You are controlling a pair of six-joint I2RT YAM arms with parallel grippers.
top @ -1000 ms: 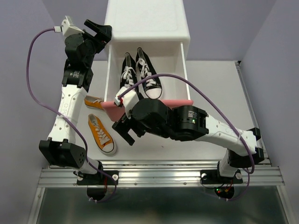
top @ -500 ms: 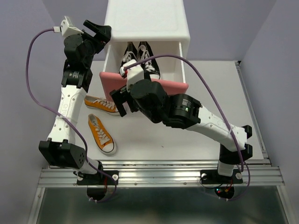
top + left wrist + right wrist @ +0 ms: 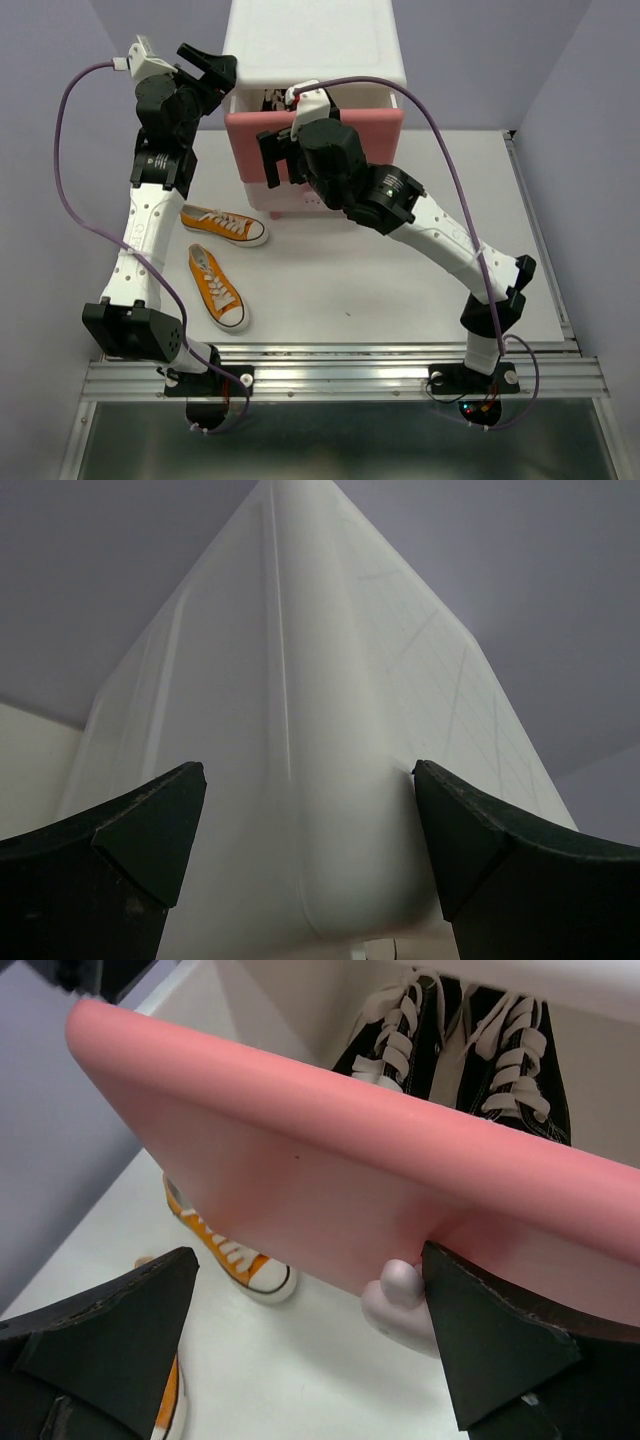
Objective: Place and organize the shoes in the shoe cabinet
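Standing at the far end of the table [image 3: 400,280], the shoe cabinet [image 3: 315,40] has its darker pink upper drawer front [image 3: 330,1160] out only a little. Through the narrow gap the black shoes [image 3: 450,1030] show side by side inside the drawer. The right gripper [image 3: 308,1260] faces that drawer front from just beside it, fingers spread wide and holding nothing, with the white bunny knob [image 3: 395,1295] close to one finger. Both orange shoes [image 3: 222,225] lie on the table to the cabinet's left, one near its foot, the other [image 3: 215,287] nearer the arm bases. The left gripper [image 3: 308,770] hangs at the cabinet's left side, jaws parted to either side of a white corner.
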